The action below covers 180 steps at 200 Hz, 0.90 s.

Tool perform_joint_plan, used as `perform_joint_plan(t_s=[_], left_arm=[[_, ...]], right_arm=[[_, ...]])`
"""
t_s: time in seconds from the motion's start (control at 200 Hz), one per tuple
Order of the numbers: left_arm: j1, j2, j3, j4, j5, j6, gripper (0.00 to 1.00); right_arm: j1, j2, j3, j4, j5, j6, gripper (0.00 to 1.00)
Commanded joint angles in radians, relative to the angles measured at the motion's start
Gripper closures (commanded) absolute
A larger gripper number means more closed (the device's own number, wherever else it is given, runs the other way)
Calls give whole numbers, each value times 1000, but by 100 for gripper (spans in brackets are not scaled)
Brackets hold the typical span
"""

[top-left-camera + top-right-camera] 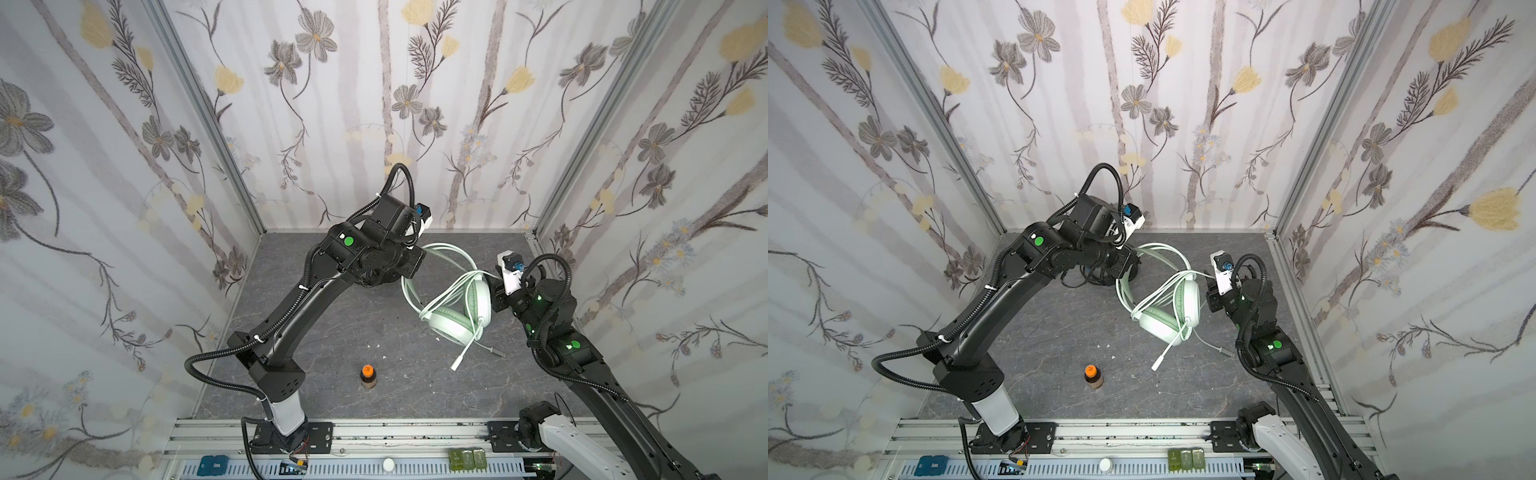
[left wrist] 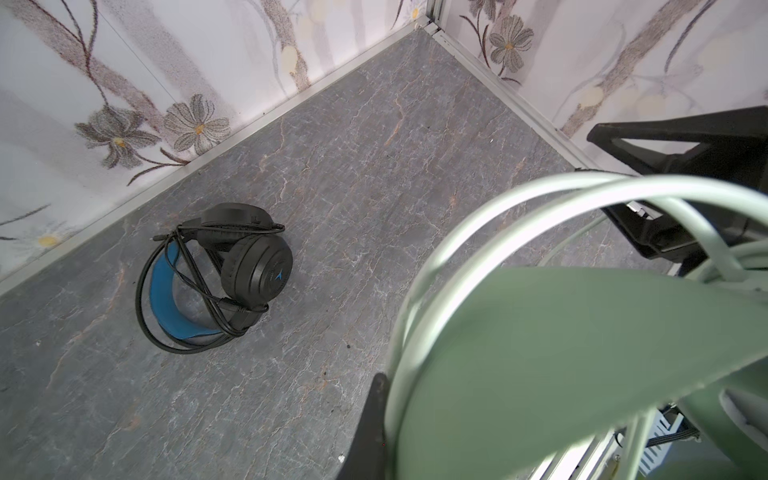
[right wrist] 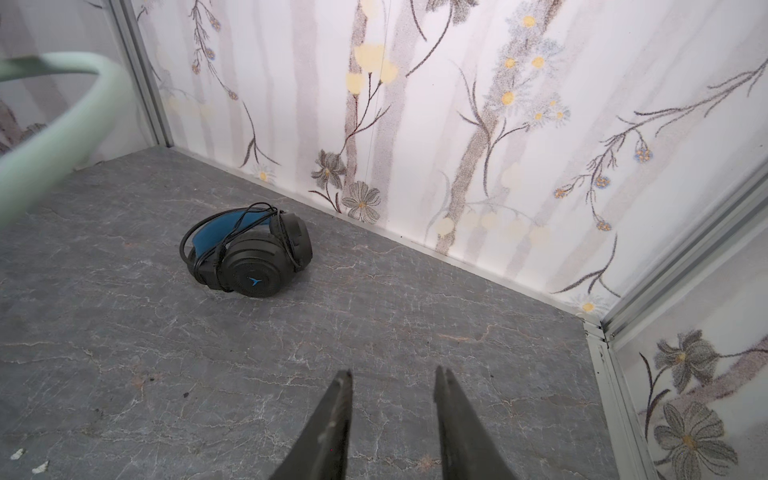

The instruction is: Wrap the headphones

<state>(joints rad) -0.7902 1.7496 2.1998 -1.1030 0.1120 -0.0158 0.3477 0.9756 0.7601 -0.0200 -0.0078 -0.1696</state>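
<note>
Your left end effector (image 1: pixel 417 262) is closed on the headband of the mint headset (image 1: pixel 455 326), which is held up right of centre above the grey surface (image 1: pixel 332 332) with its cable looped loosely over it. Your right end effector (image 3: pixel 392 386) is open and empty, just beside an ear cup. The black headset (image 2: pixel 249 266) lies near the back wall, its cable wound around it.

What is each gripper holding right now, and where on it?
The left gripper is shut on the mint green headset, apparently at its headband; the right gripper is open, holding nothing.
</note>
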Motion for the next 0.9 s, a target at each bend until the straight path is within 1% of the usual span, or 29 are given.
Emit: perform_joint_plan(t_s=[0.0,0.1,0.245,0.37,0.46,0.704,0.894], left_arm=[[2,-1,42,93,86,-74,100],[6,3,71,124,136,-97,100],[12,25,140,130,208,-124,100],[19,51,210,131,254,-153,100],[22,56,233,162,280,-185,100],[29,57,253,255,332,-267,100],[32,67,301,263,330,-296,100]], right_arm=[[-2,-18,-51,109,-54,28,61],[-3,-43,-81,163,-92,41,60],[-6,-56,-74,207,-124,62,60],[-10,-43,-58,224,-150,75,65],[-12,-44,-61,235,-160,82,65],[-13,-58,-93,293,-232,119,60],[-17,-50,-132,357,-277,157,50]])
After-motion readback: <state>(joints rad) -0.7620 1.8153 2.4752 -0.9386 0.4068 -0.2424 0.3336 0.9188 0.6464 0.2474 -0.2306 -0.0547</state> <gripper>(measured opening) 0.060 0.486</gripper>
